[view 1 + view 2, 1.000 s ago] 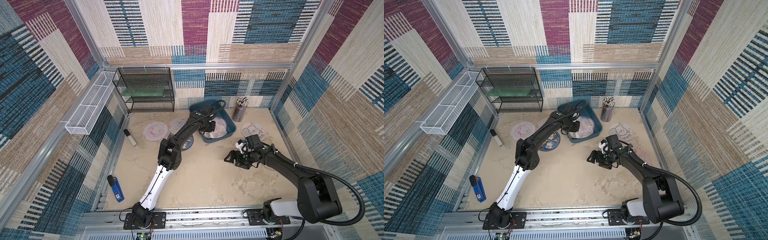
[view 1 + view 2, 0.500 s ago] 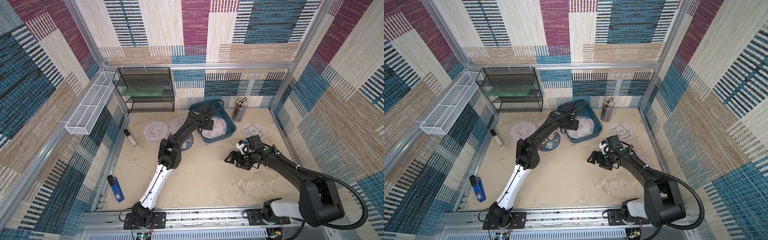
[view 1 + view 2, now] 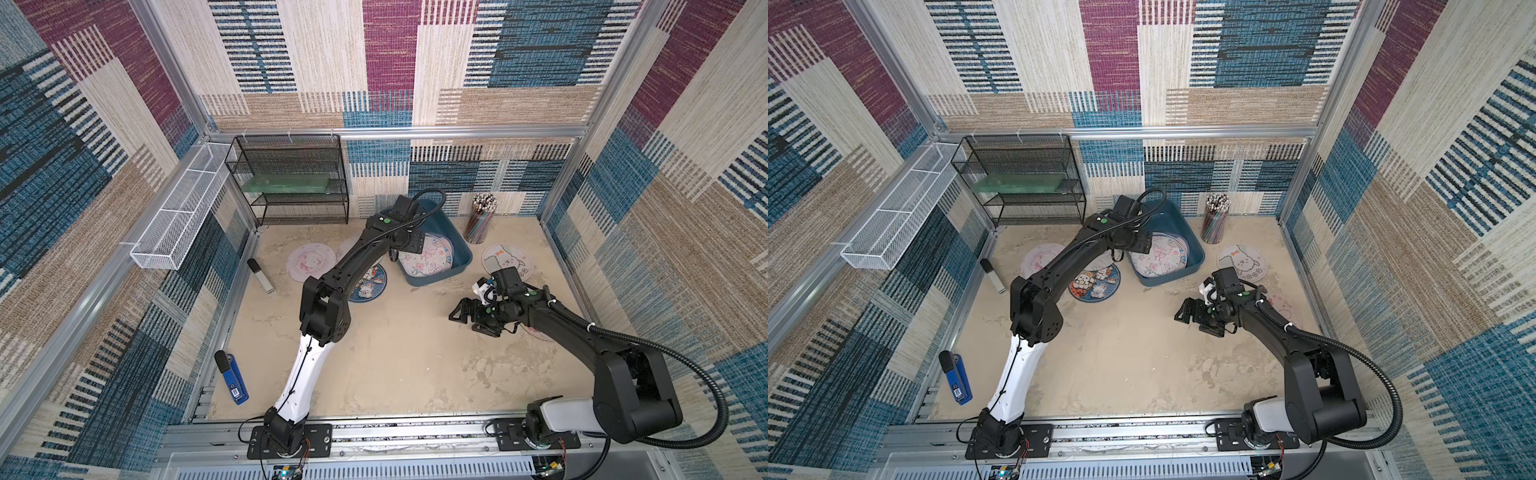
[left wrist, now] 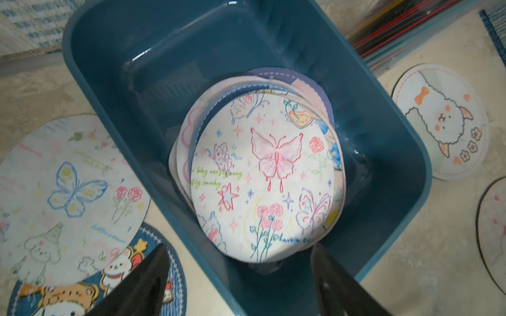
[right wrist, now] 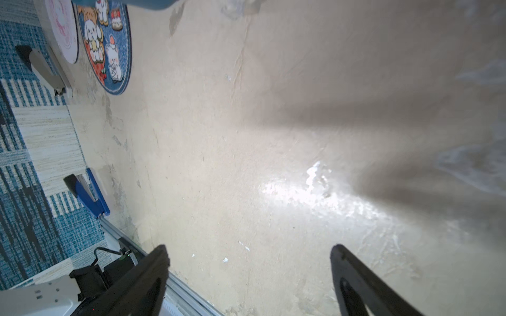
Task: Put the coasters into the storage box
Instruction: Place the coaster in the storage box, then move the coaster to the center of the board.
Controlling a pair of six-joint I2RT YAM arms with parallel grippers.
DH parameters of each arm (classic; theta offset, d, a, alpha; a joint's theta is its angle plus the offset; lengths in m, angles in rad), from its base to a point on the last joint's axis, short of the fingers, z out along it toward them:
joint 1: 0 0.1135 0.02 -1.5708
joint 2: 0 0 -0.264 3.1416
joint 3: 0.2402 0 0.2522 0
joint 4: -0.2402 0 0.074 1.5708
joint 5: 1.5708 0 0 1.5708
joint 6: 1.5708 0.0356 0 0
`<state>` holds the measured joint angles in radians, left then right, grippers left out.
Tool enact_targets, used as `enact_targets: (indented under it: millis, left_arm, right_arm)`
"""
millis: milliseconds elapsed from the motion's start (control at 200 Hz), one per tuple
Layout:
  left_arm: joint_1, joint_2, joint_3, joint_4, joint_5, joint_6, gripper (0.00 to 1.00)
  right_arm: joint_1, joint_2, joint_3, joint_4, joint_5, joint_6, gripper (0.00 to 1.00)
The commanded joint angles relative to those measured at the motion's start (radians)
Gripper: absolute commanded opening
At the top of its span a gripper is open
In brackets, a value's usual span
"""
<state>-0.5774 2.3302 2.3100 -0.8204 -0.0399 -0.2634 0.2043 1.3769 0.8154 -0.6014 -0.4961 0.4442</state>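
Observation:
The teal storage box (image 3: pixel 462 246) (image 3: pixel 1197 249) (image 4: pixel 109 82) stands at the back of the table. Several coasters are stacked inside it, a butterfly one (image 4: pixel 262 175) (image 3: pixel 430 259) on top. My left gripper (image 4: pixel 239 251) (image 3: pixel 409 245) hangs open over the box's near-left corner, holding nothing. On the table lie a pink coaster (image 3: pixel 311 262), a dark blue animal coaster (image 3: pixel 368 286) (image 5: pixel 105 46) and a sheep coaster (image 3: pixel 507 259) (image 4: pixel 440 120). Another coaster (image 3: pixel 1281 305) lies partly under my right arm. My right gripper (image 5: pixel 249 249) (image 3: pixel 461 311) is open and empty above bare table.
A black wire rack (image 3: pixel 291 178) and a white wire tray (image 3: pixel 178 212) line the back left. A cup of pencils (image 3: pixel 480 218) stands right of the box. A blue stapler (image 3: pixel 232 378) and a white stapler (image 3: pixel 261 275) lie along the left wall.
My left gripper has opened and let go of the butterfly coaster, which now lies on the stack in the box. The right arm has barely moved.

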Motion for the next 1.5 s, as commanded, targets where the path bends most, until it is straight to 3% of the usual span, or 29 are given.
enact_targets:
  millis: [0, 130, 396, 801, 1167, 1492]
  left_arm:
    - [-0.001, -0.107, -0.151, 0.103, 0.047, -0.029, 0.81]
    - [-0.001, -0.247, -0.36, 0.197, 0.129, -0.081, 0.82]
    - [-0.001, -0.488, -0.731, 0.288, 0.206, -0.146, 0.83]
    - [-0.001, -0.719, -1.113, 0.353, 0.261, -0.197, 0.86]
    - [-0.001, -0.753, -1.166, 0.365, 0.28, -0.198, 0.86]
    - [-0.001, -0.715, -1.132, 0.355, 0.305, -0.194, 0.87]
  right_arm:
    - [-0.044, 0.013, 0.032, -0.028, 0.1, 0.001, 0.96]
    - [-0.144, 0.025, 0.076, -0.06, 0.195, 0.0, 1.0]
    - [-0.323, 0.071, 0.167, -0.106, 0.324, -0.019, 0.95]
    - [-0.562, 0.185, 0.243, -0.104, 0.542, -0.105, 0.95]
    - [-0.648, 0.296, 0.296, -0.039, 0.705, -0.128, 0.95]
    - [-0.679, 0.444, 0.39, 0.013, 0.647, -0.151, 0.95]
